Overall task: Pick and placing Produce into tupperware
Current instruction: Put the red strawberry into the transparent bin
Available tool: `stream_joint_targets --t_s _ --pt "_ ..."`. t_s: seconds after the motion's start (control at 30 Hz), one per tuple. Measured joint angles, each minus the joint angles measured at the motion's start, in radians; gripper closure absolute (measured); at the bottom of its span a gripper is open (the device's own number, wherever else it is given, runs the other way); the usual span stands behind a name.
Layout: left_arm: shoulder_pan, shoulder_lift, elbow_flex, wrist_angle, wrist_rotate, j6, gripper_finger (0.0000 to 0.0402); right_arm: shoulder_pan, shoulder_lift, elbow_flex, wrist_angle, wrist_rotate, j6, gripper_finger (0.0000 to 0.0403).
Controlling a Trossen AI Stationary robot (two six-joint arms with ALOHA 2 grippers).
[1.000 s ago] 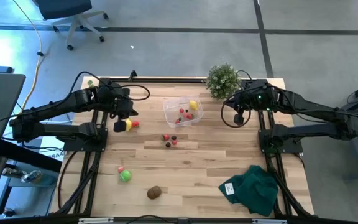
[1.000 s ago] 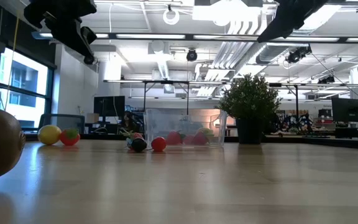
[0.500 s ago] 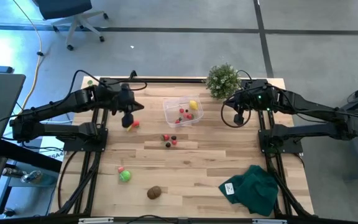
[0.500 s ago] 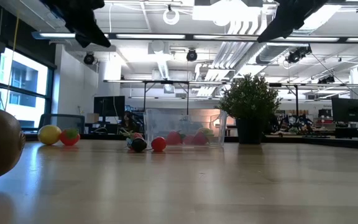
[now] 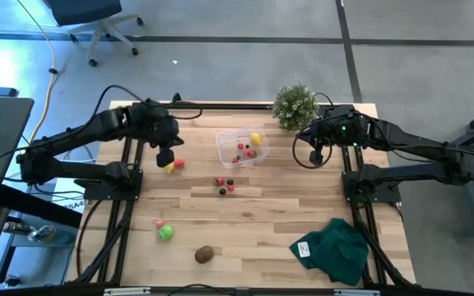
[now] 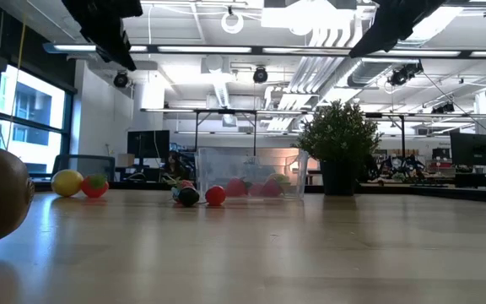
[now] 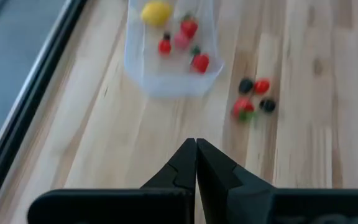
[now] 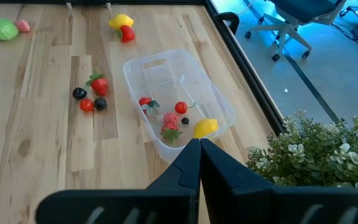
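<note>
The clear tupperware [image 5: 241, 148] stands on the table's far middle part with a yellow lemon [image 5: 257, 138] and a few red berries inside. Red and dark berries [image 5: 225, 186] lie just near of it. A second lemon [image 5: 169, 168] and a red fruit [image 5: 178, 164] rest on the table to its left. A green ball [image 5: 165, 233] and a brown kiwi [image 5: 204, 254] lie toward the near edge. My left gripper [image 7: 196, 144] is shut and empty, hovering above the lemon on the table. My right gripper [image 8: 199, 144] is shut and empty, raised right of the tupperware.
A bushy potted plant [image 5: 295, 105] stands at the far edge, right of the tupperware and close to my right arm. A dark green cloth [image 5: 336, 251] lies at the near right corner. Bare wood stretches across the table's middle and near part.
My left gripper has moved a little toward the table's far edge and risen, from beside the lemon on the table to above it. The lemon and the red fruit have stayed where they were. My right arm has kept still.
</note>
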Motion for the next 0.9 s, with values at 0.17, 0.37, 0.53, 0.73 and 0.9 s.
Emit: stream_joint_targets --t_s 0.17,0.37,0.53,0.73,0.9 --pt "0.056 0.155 0.147 -0.228 -0.015 0.059 0.0399 0.0 0.0 0.0 0.0 0.001 0.0 0.0402" --pt "0.075 0.33 0.169 -0.354 -0.028 0.222 0.0399 0.0 0.001 0.0 0.0 0.001 0.0 0.0402" --pt "0.075 0.459 0.16 -0.367 -0.02 0.268 0.0398 0.0 0.001 0.0 0.0 0.0 0.0 0.0402" --pt "0.044 0.555 0.16 -0.362 0.02 0.384 0.0398 0.0 0.001 0.0 0.0 0.0 0.0 0.0402" --pt "0.007 0.624 0.16 -0.326 -0.042 0.447 0.0354 0.0 0.001 0.0 0.0 0.0 0.0 0.0402"
